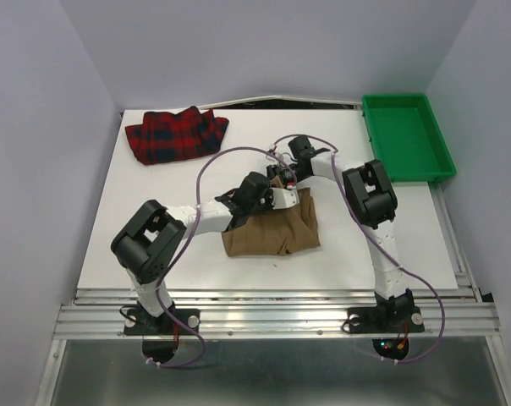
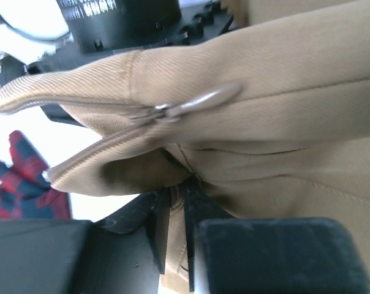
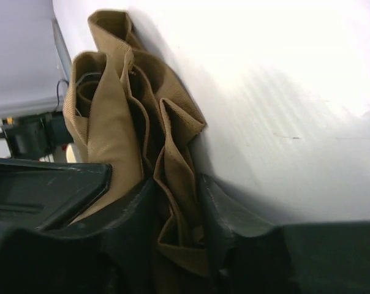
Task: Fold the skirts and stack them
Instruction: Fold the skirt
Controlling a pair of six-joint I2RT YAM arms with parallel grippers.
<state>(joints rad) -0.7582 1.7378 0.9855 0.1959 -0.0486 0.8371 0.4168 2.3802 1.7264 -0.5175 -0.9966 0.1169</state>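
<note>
The tan-brown skirt lies bunched in the middle of the white table. My left gripper is shut on its upper edge; the left wrist view shows the cloth with its zipper pinched between my fingers. My right gripper is partly open around a folded bunch of the same skirt just behind, close over the table. The red and navy plaid skirt lies crumpled at the far left of the table and shows at the left of the left wrist view.
A green plastic tray stands at the far right of the table. Purple cables loop from both arms over the middle. Grey walls close in on the left, right and back.
</note>
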